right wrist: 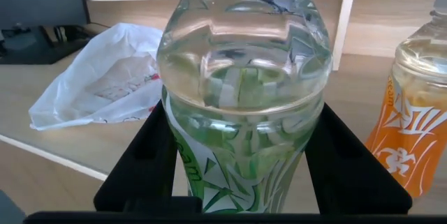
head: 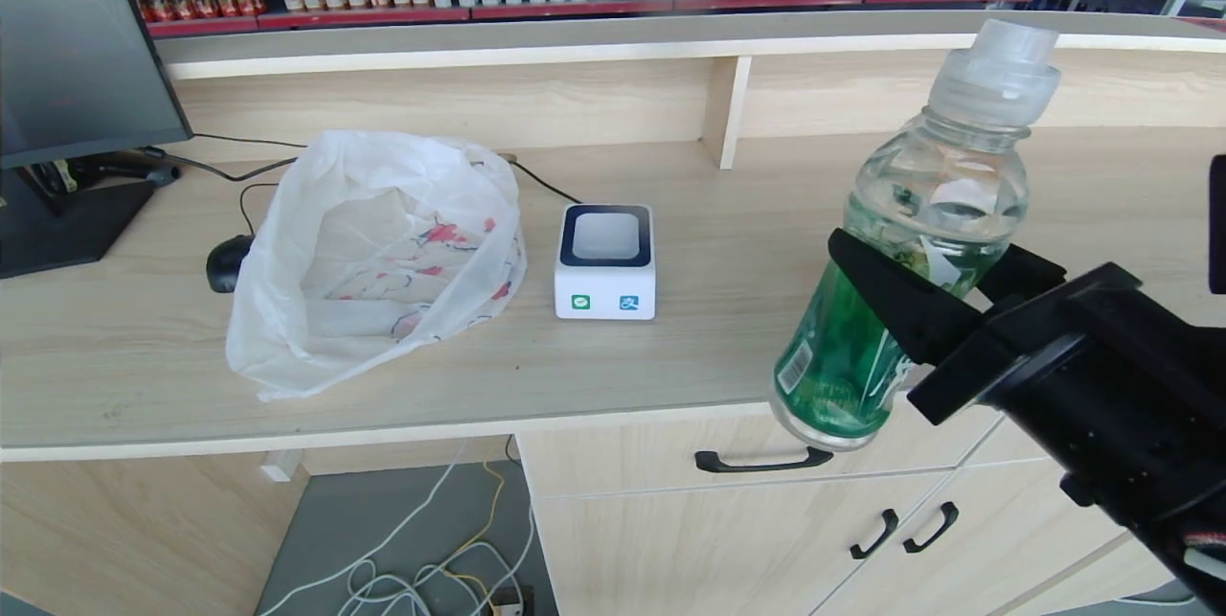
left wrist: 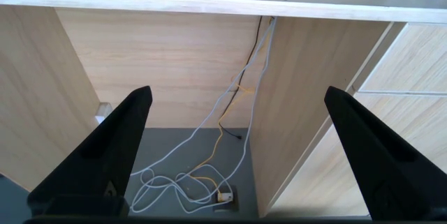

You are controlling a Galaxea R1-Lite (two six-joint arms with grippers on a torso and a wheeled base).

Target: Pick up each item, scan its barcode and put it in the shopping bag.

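Right pincer (head: 937, 263) clamped on the green-labelled bottle (head: 924, 204), held tilted above the table (head: 670, 357) edge, right of the scanner (head: 605, 262), barcode turned scanner-ward, evidently for scanning; left pincer (left wrist: 237, 112) wide open, empty.

The robot's right gripper (head: 924, 252) is matte black plastic, with two thick, flat jaws whose squared edges widen into a blocky black base. Behind it, the right arm (head: 1130, 405) is a chunky black housing of rounded collars and angular faces, dotted with a few tiny screw holes. A small patch of red and white shows at its lower end, too small to identify. From the right wrist camera the same jaws look like broad dark slabs with bevelled inner faces. The left gripper (left wrist: 237, 95) has two plain matte black jaws, wedge-shaped and tapering to blunt tips.
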